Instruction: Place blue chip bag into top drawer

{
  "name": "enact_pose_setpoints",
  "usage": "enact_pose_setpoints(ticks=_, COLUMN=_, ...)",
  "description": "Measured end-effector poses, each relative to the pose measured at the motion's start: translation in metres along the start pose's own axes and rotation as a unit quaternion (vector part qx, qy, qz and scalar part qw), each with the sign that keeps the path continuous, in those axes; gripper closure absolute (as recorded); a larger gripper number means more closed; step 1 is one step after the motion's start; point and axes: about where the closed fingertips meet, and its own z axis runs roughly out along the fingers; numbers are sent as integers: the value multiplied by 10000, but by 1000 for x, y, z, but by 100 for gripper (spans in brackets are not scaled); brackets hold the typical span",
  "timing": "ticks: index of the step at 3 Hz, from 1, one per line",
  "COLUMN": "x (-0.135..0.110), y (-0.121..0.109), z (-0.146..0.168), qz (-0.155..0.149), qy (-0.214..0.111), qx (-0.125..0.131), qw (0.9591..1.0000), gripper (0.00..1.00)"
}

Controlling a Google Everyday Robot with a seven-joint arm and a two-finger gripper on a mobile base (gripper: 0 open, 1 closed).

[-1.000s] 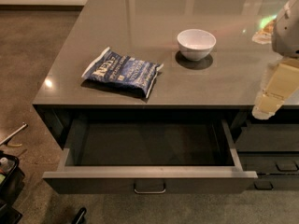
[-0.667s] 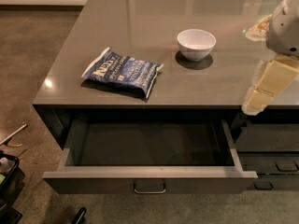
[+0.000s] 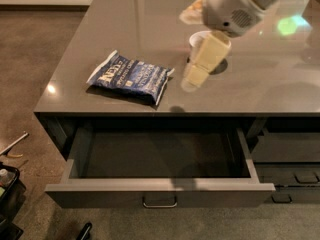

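Grey tabletop (image 3: 260, 84), brown floor around it. The blue chip bag (image 3: 131, 78) lies flat on the tabletop near the front edge, above the left half of the drawer opening. My end effector (image 3: 191, 82) hangs just right of the bag, apart from it, pointing down and left; it is spread wide. The top drawer (image 3: 160, 194) stands pulled out, its dark floor exposed, bag not in it. A white bowl (image 3: 196, 38) sits behind the end effector, mostly hidden, contents unseen.
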Motion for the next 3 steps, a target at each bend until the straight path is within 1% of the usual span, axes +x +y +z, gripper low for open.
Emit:
enact_pose_setpoints(ticks=1, x=-48, y=-8, z=40, qz=-419, qy=-292, qx=-449, qw=9977, gripper=0)
enact_pose_setpoints(ticks=2, x=-51, y=-4, z=40, qz=-418, qy=-305, qx=-434, qw=9977, gripper=0)
enact_pose_setpoints(ticks=3, x=-14, y=-15, z=53, qz=-18, qy=-366, qx=-371, qw=9986, gripper=0)
